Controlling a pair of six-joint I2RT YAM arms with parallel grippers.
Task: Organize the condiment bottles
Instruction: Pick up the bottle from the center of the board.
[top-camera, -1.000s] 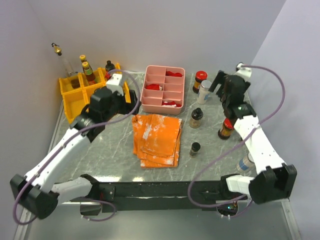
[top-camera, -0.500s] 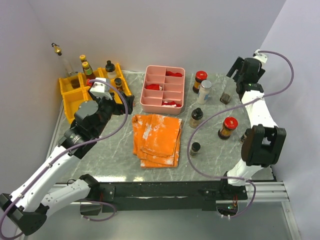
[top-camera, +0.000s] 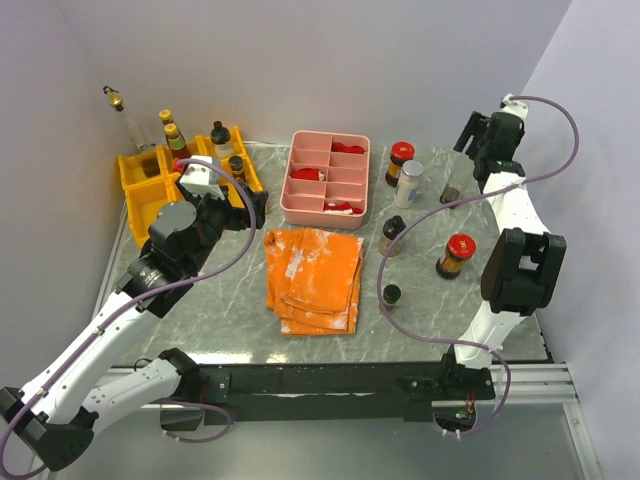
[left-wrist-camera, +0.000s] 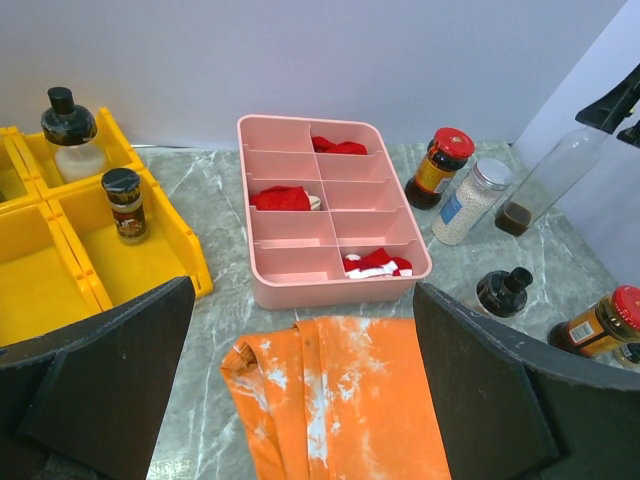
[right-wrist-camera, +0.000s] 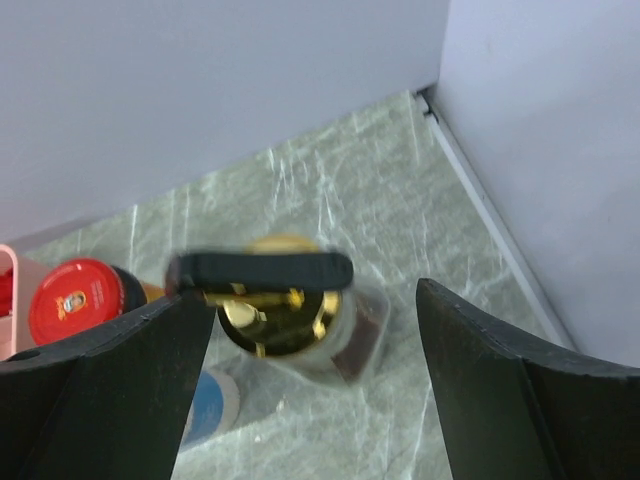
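Swung R gripper over tall clear bottle, well right of pink tray. Jaws apart, straddling its top, no grip yet. L gripper wide open, left of tray. Best centred on neck, then closed slow w/o tipping.

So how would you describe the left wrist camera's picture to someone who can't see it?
A pink divided tray holding red pieces sits mid-table, beyond the open left gripper, with a folded orange cloth in front of it. On the left, yellow bins hold two black-capped bottles; several more condiment bottles stand on the right.
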